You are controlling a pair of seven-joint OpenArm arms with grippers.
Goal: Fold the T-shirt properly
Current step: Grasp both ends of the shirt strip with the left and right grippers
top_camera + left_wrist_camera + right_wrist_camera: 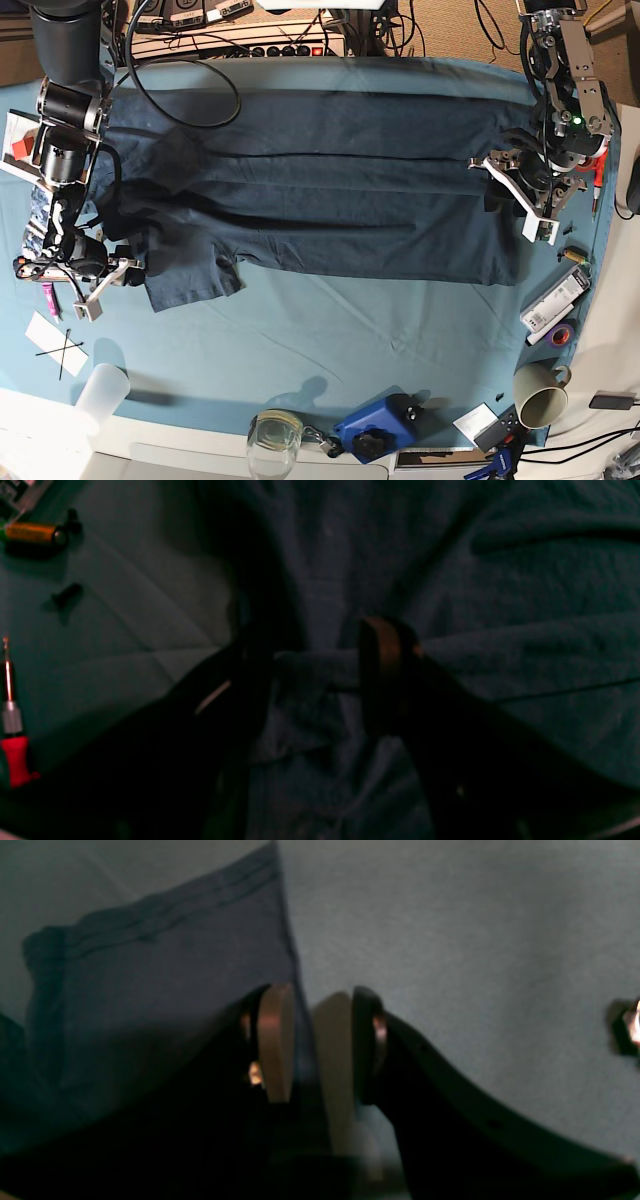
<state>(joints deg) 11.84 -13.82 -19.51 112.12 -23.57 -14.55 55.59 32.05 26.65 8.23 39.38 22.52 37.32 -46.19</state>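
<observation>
The dark slate-blue T-shirt [320, 190] lies lengthwise across the teal table cloth [330, 330], folded into a long band with one sleeve [180, 272] sticking out at the front left. My left gripper [500, 170] is at the shirt's right end. In the left wrist view its fingers [380, 675] are part open above the T-shirt [500, 580]. My right gripper [118, 268] is at the sleeve's outer edge. In the right wrist view the right gripper [305, 1040] is part open above the T-shirt [150, 990] edge.
A battery [35, 532], a black screw [67, 594] and a red-handled screwdriver [12, 740] lie beside the shirt's right end. Along the front edge stand a white cup [100, 392], a glass [272, 435], a blue tool [375, 425] and a mug [540, 395]. Cables [250, 40] run behind.
</observation>
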